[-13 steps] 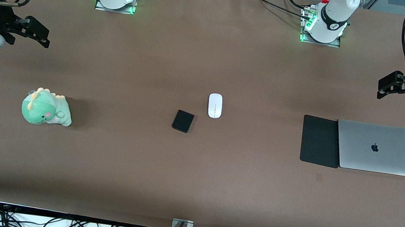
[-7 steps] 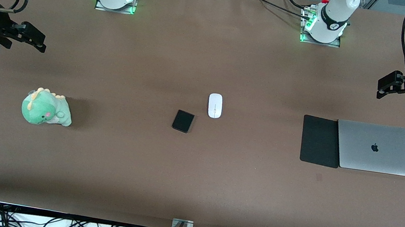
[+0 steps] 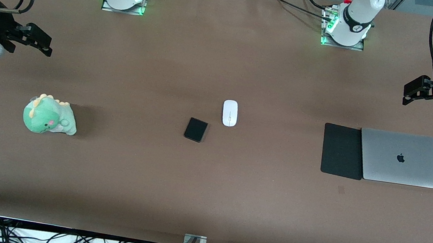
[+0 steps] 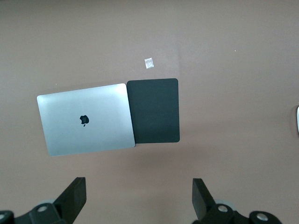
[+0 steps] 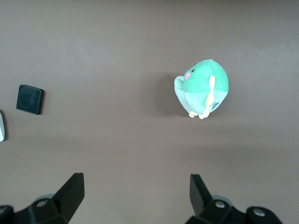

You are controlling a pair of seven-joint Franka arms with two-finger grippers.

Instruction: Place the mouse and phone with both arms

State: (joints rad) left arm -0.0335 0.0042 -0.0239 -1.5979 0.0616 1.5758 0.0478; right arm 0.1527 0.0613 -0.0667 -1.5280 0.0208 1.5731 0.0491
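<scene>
Mouse (image 5: 1, 126) cut off, claws half out

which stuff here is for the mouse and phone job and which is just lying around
For the job:
mouse
phone
left gripper, open
right gripper, open

Lying about:
laptop
black mat
green plush dinosaur

The right gripper (image 3: 43, 43) hangs in the air over the right arm's end of the table, jaws spread wide with nothing between them. The left gripper (image 3: 411, 90) hangs over the left arm's end, jaws just as wide and empty. Both wrists point their cameras down at the tabletop.
</scene>
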